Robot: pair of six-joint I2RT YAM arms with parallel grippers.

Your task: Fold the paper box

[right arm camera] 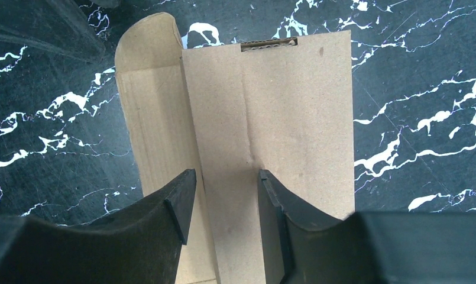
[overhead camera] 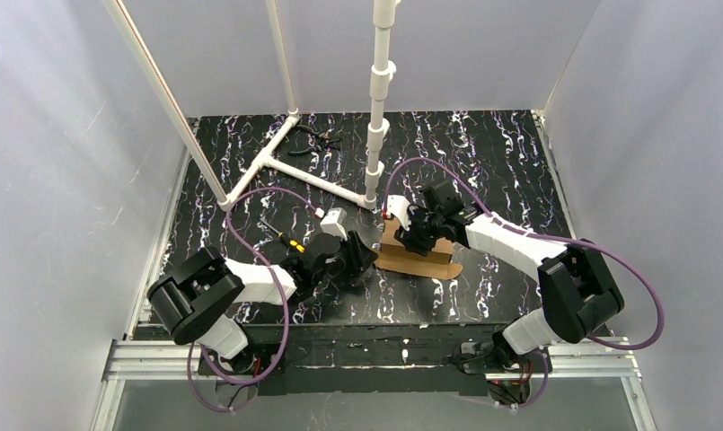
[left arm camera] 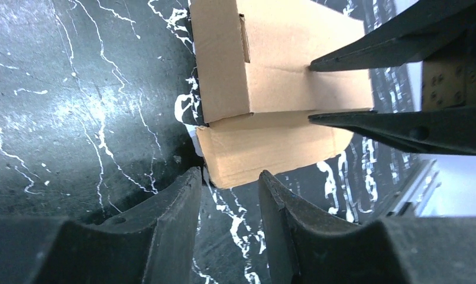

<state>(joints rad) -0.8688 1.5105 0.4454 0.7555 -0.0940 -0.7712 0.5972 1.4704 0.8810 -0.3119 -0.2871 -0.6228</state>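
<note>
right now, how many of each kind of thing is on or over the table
box: 1
grippers: 2, left gripper and right gripper
pipe frame: 1
small tools: 2, pliers and a yellow-tipped tool, too small to name
total: 6

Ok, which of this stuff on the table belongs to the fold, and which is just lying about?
In the job: box, left claw, right claw.
Lying about: pliers, yellow-handled tool, pipe frame.
</note>
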